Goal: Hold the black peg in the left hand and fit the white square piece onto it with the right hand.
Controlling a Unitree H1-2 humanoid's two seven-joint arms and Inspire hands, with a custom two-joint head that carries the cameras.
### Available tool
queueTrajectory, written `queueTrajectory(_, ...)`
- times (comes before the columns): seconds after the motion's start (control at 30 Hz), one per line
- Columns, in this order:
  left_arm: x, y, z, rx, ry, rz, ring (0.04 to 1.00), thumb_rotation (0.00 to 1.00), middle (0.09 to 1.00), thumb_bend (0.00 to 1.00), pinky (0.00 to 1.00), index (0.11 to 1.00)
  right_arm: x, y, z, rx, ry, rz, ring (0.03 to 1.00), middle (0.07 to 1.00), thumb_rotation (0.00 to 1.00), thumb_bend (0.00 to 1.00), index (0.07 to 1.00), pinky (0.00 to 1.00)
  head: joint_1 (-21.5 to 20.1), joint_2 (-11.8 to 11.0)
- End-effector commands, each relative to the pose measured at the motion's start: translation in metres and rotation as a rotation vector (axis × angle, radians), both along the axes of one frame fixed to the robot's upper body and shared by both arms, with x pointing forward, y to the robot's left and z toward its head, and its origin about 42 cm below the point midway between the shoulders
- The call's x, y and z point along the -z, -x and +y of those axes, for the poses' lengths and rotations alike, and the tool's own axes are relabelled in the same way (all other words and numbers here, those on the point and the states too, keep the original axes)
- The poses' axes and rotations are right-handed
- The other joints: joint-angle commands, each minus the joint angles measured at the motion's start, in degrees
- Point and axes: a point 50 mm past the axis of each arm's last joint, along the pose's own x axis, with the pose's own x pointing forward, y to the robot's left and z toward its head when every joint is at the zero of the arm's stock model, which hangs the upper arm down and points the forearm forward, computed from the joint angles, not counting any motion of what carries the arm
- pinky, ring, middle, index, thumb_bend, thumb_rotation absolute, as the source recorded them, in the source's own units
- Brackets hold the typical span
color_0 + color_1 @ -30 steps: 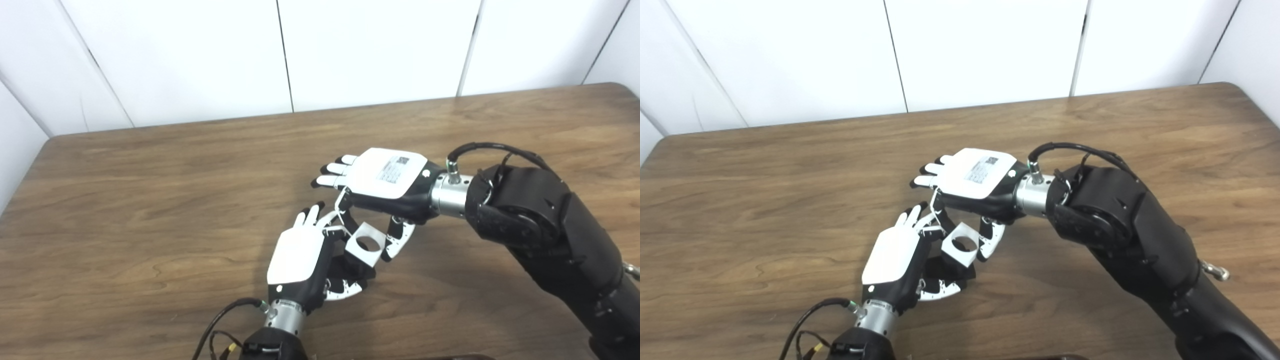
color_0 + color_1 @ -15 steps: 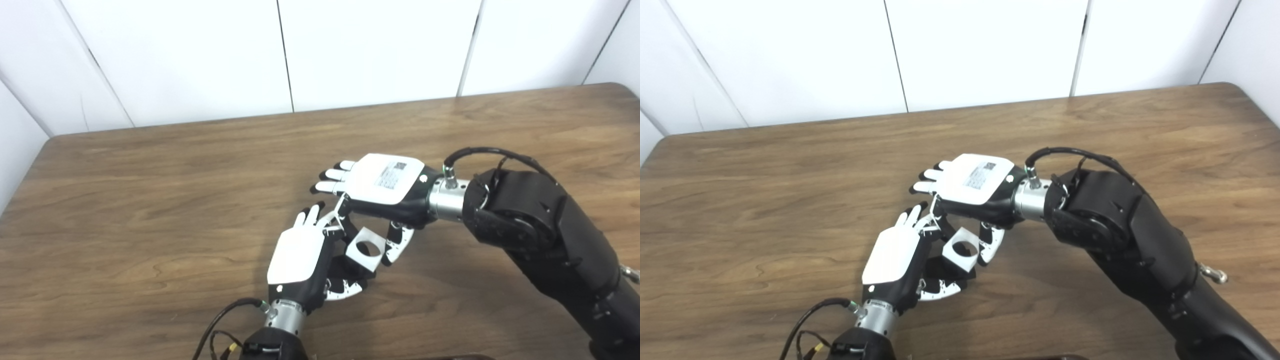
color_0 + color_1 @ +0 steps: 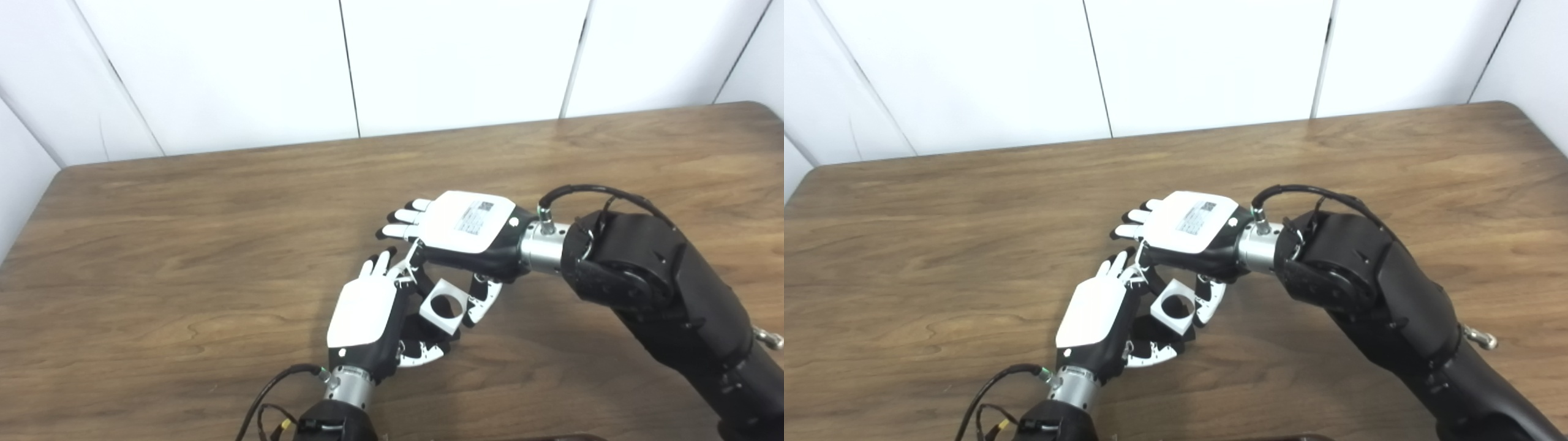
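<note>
Above the table, right hand pinches white square piece.

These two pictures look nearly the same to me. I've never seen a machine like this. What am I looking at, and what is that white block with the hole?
Both pictures come from two cameras side by side on a humanoid robot's head, so they show one scene from spots slightly apart. The black arms coming in from the bottom are its own, above a wooden table. The left hand is curled around something dark, most likely the black peg, though its fingers hide most of it. The right hand reaches over from the right, palm down, and holds the white square piece between its fingers. The round hole in that piece is meant to slide over the peg. It sits just above the left hand, seemingly not yet fitted.
</note>
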Motion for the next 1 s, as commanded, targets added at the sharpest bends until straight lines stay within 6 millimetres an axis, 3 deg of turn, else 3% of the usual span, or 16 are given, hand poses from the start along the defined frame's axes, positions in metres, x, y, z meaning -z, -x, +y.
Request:
queueTrajectory(0.0,-0.0043,0.0005,-0.0161,0.009,0.035,0.003,1.000,0.08,0.891,0.52,1.00,0.488,-0.0094,-0.0044,0.0043,-0.018,-0.013,-0.048,1.000,0.979,0.14,0.52,0.493,1.00,0.10,-0.07)
queueTrajectory(0.97,-0.0002,0.0018,-0.0232,0.021,0.052,0.009,1.000,0.08,0.893,0.52,1.00,0.489,-0.0087,-0.0131,0.0071,-0.015,-0.025,-0.062,1.000,0.973,0.14,0.52,0.493,1.00,0.46,0.00)
